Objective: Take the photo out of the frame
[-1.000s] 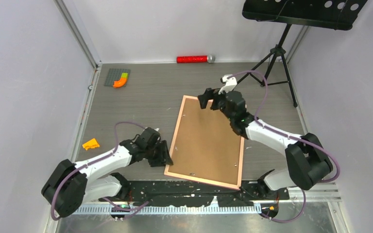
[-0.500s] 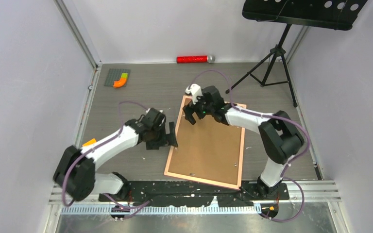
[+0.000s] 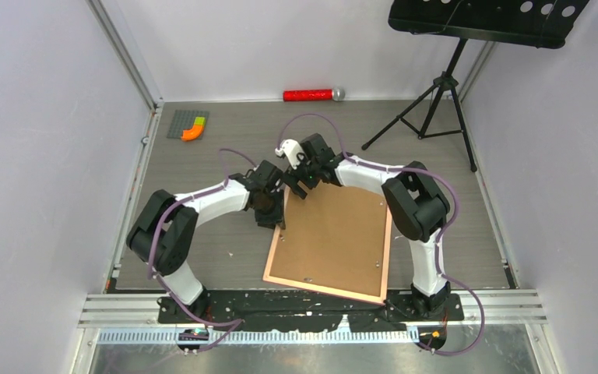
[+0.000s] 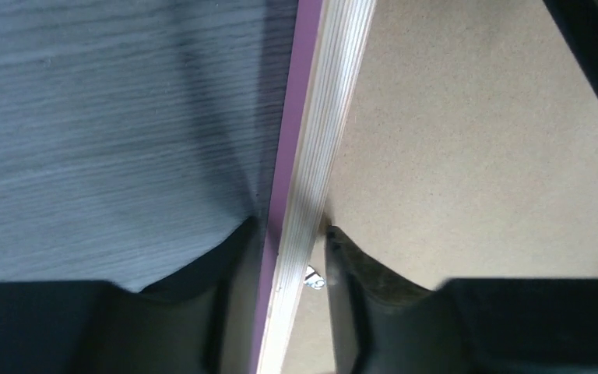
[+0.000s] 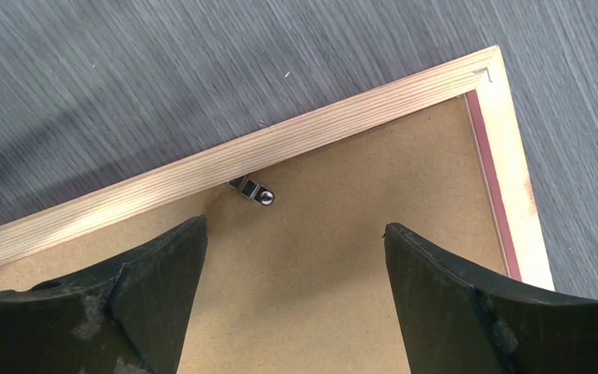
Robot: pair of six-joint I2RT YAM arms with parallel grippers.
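Note:
The frame lies face down mid-table, pale pink rim up, with the brown backing board filling it. The photo is hidden under the board. My left gripper straddles the frame's left rim about midway along it. In the left wrist view one finger is on the table outside the rim, the other on the board, closed onto the rim. My right gripper hovers open over the far left corner. Its wrist view shows the board, the rim and a metal clip.
A red cylinder with a silver end lies by the back wall. A grey baseplate with orange and green pieces sits far left. A black music stand's tripod stands far right, its tray overhead.
My left gripper moved up along the frame's left rim toward its far end. My right gripper swung left from the far edge's middle to the far left corner. The frame stayed put.

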